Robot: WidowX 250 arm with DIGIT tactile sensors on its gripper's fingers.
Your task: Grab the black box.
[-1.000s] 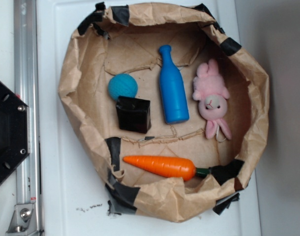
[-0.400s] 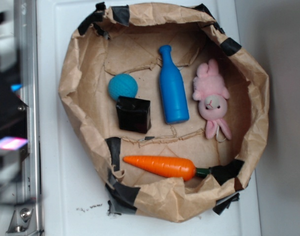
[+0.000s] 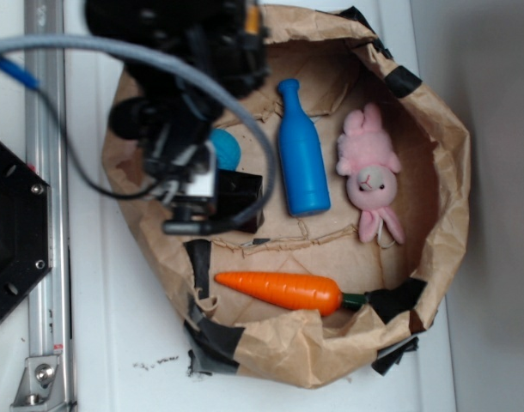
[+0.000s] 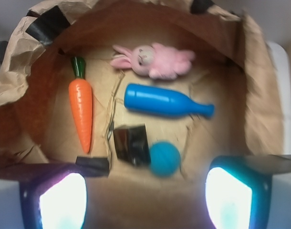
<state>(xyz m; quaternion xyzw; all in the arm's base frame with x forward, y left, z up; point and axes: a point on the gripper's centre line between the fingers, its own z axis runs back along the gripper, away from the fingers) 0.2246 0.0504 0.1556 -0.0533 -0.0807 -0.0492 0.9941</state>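
Since a moment ago our arm has swung in over the paper bag's [image 3: 434, 129] left rim — hand [image 4: 145, 191] spread, black box [image 4: 131, 143] just ahead, slightly left.

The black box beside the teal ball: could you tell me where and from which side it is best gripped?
Grip the black box across its flat face toward the blue bottle and the one opposite, coming straight down from above. The teal ball touches one side, so closing along that axis would likely hit it; the other two faces look clear. The tool appears open.
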